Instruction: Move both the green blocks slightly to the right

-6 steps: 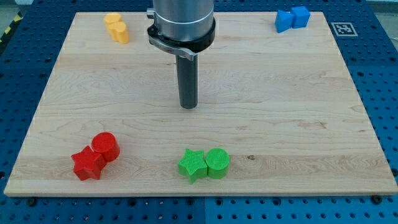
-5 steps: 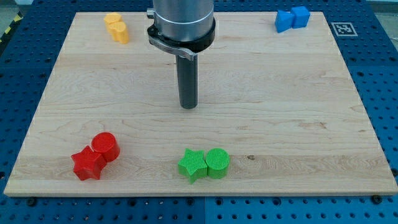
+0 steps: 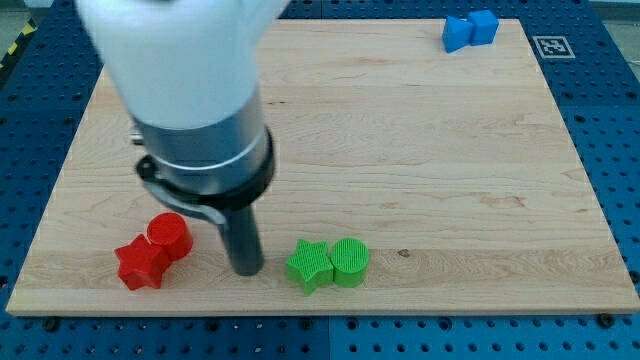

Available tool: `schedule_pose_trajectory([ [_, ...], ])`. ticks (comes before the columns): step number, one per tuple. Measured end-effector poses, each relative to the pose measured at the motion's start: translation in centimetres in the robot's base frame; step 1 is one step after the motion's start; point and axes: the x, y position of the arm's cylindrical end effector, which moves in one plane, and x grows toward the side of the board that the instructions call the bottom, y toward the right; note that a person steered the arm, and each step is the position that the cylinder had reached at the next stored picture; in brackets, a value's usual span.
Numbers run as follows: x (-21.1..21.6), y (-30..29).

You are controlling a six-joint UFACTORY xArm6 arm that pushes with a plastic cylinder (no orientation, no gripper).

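A green star block [image 3: 309, 264] and a green cylinder block [image 3: 350, 261] touch each other near the board's bottom edge, the star on the view's left. My tip [image 3: 246, 270] rests on the board just left of the green star, a small gap apart. It stands between the green star and the red blocks.
A red cylinder [image 3: 170, 235] and a red star [image 3: 140, 264] sit at the bottom left, close to my tip. Two blue blocks [image 3: 469, 29] sit at the top right corner. The arm's body hides the top left of the wooden board [image 3: 450, 180].
My tip has moved from the board's middle down and to the left, to just left of the green star. The arm now hides the yellow blocks. No block has moved.
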Motion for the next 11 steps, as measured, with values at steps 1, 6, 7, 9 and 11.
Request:
schedule_pose_trajectory([
  [1,0.4,3.5],
  [6,2.5,0.4],
  [7,2.3,2.1],
  [9,3.2,5.9],
  [11,2.0,8.4],
])
